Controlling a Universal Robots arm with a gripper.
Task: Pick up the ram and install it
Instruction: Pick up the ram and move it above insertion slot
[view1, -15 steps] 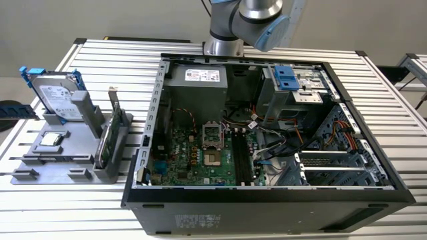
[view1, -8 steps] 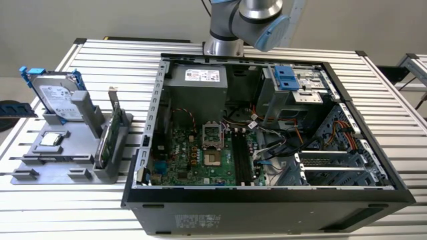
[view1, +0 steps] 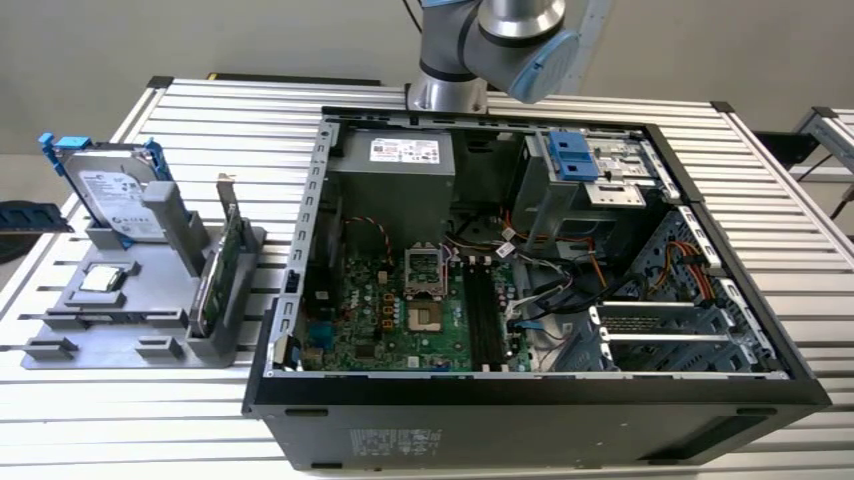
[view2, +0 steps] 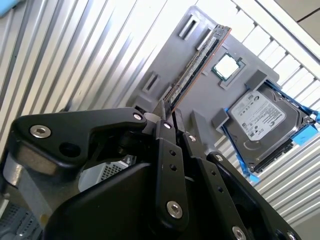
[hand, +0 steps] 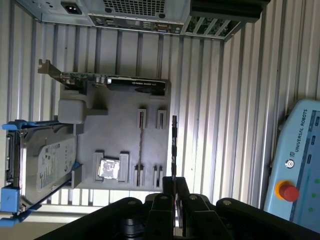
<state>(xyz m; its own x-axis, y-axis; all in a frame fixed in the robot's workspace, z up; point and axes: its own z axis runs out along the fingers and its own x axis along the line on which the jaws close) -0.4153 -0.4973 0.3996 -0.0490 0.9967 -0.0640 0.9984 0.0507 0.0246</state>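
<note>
Clamping the ram by its middle, the end effector narrow around it, gray tray behind.

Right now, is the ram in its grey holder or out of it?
Out: the gripper is shut on the ram, held clear of the grey holder.

A line of capitals runs along my pale blue pendant by the edge of the table, with a small round sign near its red button. The hard drive, at a corner of the grey holder, wears a white label whose print is too small to tell. So does the power supply against the far wall of the case. The ram in my pincer is edge-on, any print hidden.
</note>
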